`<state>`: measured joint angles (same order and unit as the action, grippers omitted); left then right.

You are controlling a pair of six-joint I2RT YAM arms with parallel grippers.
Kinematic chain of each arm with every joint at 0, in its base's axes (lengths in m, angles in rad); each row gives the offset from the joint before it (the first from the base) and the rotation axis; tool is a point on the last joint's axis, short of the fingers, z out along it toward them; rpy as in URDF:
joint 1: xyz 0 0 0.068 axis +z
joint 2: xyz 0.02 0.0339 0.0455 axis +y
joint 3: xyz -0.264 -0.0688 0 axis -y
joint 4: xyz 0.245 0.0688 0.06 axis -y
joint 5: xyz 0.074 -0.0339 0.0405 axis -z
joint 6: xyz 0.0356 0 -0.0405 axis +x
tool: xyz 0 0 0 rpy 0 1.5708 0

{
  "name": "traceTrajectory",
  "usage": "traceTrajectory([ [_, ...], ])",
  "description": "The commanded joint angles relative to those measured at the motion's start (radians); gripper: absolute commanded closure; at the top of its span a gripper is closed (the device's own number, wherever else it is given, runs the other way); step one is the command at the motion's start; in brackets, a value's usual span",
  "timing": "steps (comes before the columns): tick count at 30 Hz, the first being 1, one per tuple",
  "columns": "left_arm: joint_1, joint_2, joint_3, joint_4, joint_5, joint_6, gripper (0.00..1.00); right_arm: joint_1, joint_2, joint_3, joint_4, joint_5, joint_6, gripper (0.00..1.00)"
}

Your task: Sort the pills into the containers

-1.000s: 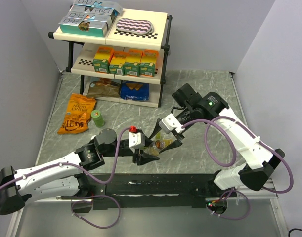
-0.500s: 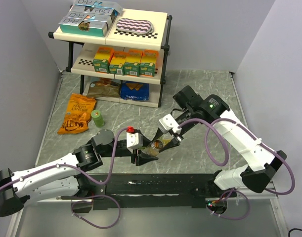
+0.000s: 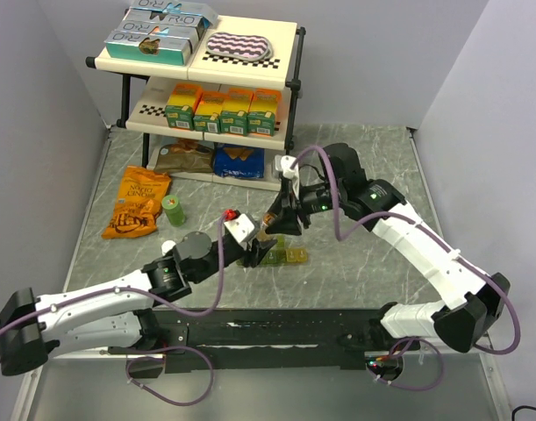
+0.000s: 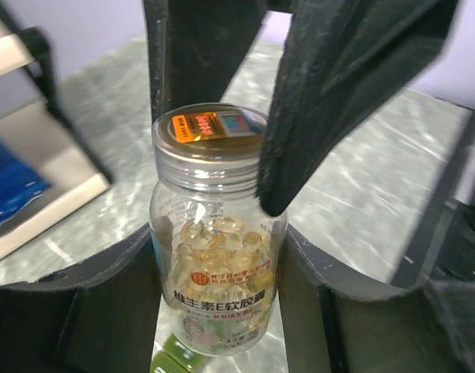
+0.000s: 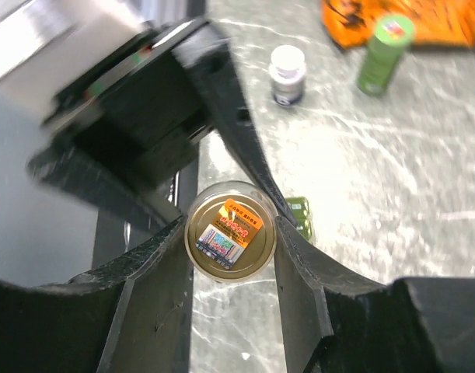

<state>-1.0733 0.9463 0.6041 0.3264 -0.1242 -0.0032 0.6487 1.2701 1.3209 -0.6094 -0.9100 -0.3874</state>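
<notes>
A clear pill bottle of yellow capsules stands upright, gripped around its body by the half-open left fingers. The right fingers reach from above the bottle and press both sides of its silver cap. The containers, a green-to-yellow strip, lie on the grey surface just below the bottle.

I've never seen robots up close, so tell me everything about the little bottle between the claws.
The pill bottle is clear plastic, about half full of golden capsules, with a printed label low down and a ribbed cap, still on, bearing an orange sticker. It stands upright. The left claw grips its body; the right claw clasps the cap.
</notes>
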Motion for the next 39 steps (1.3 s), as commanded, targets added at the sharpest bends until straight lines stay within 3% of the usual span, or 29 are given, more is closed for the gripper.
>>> traceTrajectory([
  [1,-0.004,0.034,0.077,0.350,-0.183,-0.032,0.99,0.020,0.031,-0.031,-0.001,-0.029,0.217,0.68],
  [4,-0.005,0.040,0.069,0.315,-0.129,-0.046,0.99,0.019,0.014,-0.016,-0.038,-0.072,0.159,0.55],
  [5,-0.004,0.036,0.068,0.298,-0.114,-0.049,0.99,0.019,0.003,0.009,-0.059,-0.084,0.128,0.38],
  [8,-0.004,-0.006,0.037,0.244,-0.045,-0.053,0.99,-0.004,-0.021,0.082,-0.165,-0.143,-0.007,0.14],
  [10,-0.002,-0.052,0.002,0.208,-0.008,-0.061,0.99,-0.033,-0.040,0.118,-0.225,-0.167,-0.089,0.04],
  [12,-0.001,-0.086,-0.016,0.175,0.047,-0.069,0.99,-0.043,-0.067,0.145,-0.303,-0.210,-0.251,0.00],
  [14,0.006,-0.130,-0.039,0.130,0.110,-0.072,0.99,-0.046,-0.103,0.166,-0.392,-0.211,-0.364,0.00],
  [18,0.032,-0.170,-0.047,0.053,0.413,-0.055,0.99,-0.046,-0.112,0.210,-0.699,-0.283,-0.946,0.00],
  [19,0.033,-0.169,-0.037,0.033,0.457,-0.047,0.99,-0.047,-0.101,0.234,-0.722,-0.288,-0.978,0.00],
  [24,0.033,-0.127,0.057,-0.111,0.581,-0.011,0.99,-0.014,-0.025,0.288,-0.776,-0.363,-1.002,0.00],
  [32,0.035,-0.066,0.089,-0.093,0.650,-0.007,0.99,0.088,0.022,0.244,-0.739,-0.345,-0.898,0.05],
  [39,0.035,-0.053,0.100,-0.095,0.653,0.026,0.99,0.123,0.026,0.233,-0.716,-0.274,-0.861,0.29],
])
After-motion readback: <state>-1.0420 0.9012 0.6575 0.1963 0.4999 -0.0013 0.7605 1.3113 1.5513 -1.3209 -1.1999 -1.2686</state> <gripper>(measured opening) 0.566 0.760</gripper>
